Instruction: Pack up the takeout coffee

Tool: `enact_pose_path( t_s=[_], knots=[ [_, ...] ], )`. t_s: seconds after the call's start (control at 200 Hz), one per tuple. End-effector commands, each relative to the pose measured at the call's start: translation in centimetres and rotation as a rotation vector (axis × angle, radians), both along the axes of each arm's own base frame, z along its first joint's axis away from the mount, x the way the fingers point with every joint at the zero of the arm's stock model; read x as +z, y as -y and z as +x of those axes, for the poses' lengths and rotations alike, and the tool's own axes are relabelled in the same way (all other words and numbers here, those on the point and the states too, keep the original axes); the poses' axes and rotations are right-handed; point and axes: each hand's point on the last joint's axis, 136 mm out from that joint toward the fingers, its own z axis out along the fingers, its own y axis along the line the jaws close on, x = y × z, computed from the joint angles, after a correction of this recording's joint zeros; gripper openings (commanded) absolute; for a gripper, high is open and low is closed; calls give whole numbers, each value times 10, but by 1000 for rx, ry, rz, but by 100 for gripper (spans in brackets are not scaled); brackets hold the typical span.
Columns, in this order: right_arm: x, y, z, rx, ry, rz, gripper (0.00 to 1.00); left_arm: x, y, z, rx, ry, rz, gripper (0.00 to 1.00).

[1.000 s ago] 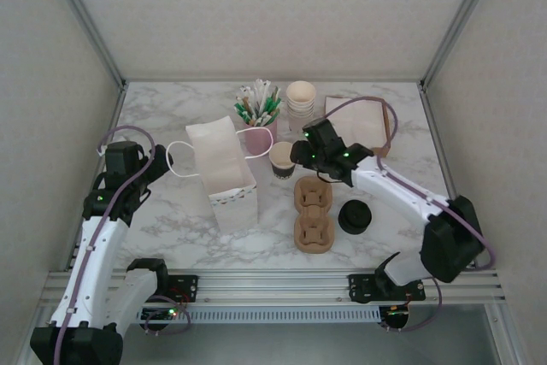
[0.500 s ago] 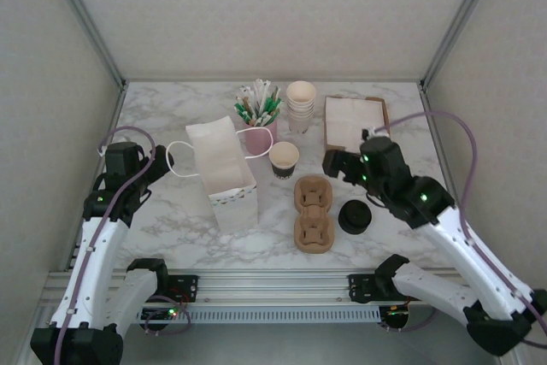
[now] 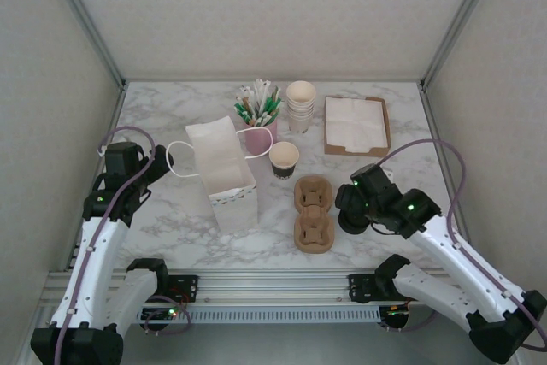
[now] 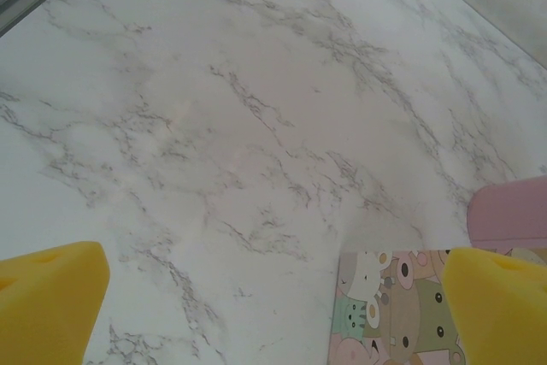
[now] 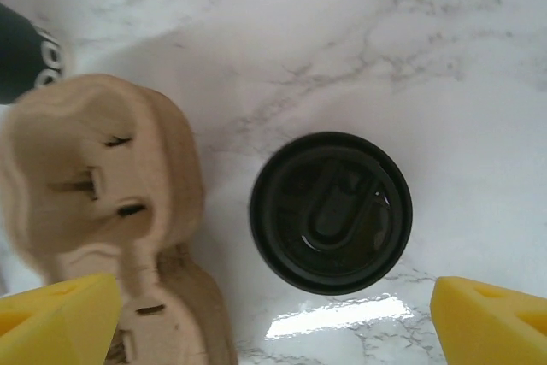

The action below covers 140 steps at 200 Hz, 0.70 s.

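**Takeout coffee cup**: cream paper with a dark sleeve, open at the top. It was stood upright on the marble table, held by neither pair of jaws. It was placed ahead of the right gripper and off to its left-finger side, with the pulp carrier between.

**Black lid**: round, glossy, laid flat on the marble. It was framed between the two yellow fingers of the right gripper, just ahead of the tips and touched by neither.

**Right gripper**: the jaws were spread wide and nothing was gripped.

**Pulp carrier**: brown moulded card, set just beside the lid, before the left finger of the right jaws.

**Left gripper**: the jaws were spread wide over bare marble and nothing was held. It was set well apart from the cup.

**Printed panel**: cartoon animals, seen just inside the right finger of the left jaws, with a pink holder just beyond it.

**White paper bag**: stood between the left jaws and the cup.

**Stack of cream cups** and **napkin tray**: set far beyond the right jaws.
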Motion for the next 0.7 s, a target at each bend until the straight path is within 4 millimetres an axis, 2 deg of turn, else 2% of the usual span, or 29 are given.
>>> enact_pose_path(
  t_s=[0.0, 0.16, 0.25, 0.405, 0.571, 0.696],
  knots=[
    [-14, 4, 0, -74, -40, 45, 94, -3, -3, -3, 4, -9, 12, 100],
    [-32, 8, 6, -121, -80, 93, 94, -2, -2, -3, 0, -6, 7, 100],
    [-45, 12, 9, -147, -110, 104, 87, -3, -2, -4, 0, -5, 7, 100],
    [-61, 14, 10, -169, -172, 108, 87, -3, -2, -4, 1, -9, 7, 100],
    [-65, 19, 11, -173, -184, 70, 88, -3, -3, -4, 3, -8, 7, 100],
    [-69, 21, 10, -185, -199, 55, 84, -5, -3, -4, 2, -16, 12, 100]
  ],
)
